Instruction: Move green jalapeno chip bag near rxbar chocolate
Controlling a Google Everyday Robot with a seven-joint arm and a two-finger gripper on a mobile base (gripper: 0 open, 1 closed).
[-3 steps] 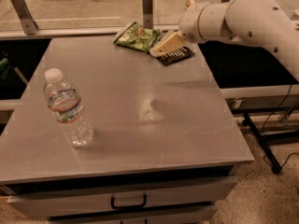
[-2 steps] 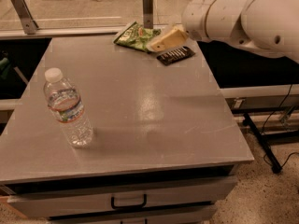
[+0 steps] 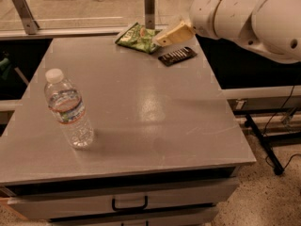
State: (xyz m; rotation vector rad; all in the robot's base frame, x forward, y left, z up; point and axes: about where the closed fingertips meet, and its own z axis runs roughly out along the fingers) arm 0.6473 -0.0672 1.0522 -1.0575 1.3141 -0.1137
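The green jalapeno chip bag (image 3: 138, 37) lies flat at the far edge of the grey table (image 3: 141, 107). The rxbar chocolate (image 3: 177, 56), a dark wrapper with white lettering, lies just right of the bag and slightly nearer, a small gap between them. My gripper (image 3: 165, 36) has pale yellow fingers and hangs above the right end of the bag and above the bar, raised off the table. It holds nothing that I can see. The large white arm (image 3: 249, 13) comes in from the upper right.
A clear water bottle (image 3: 67, 109) with a white cap stands upright on the left side of the table. A metal post (image 3: 149, 4) and rail stand behind the far edge. A drawer with a black handle (image 3: 129, 205) sits under the table front.
The arm has lifted up and toward the camera, uncovering the rxbar. The chip bag and the bar stay where they lay.
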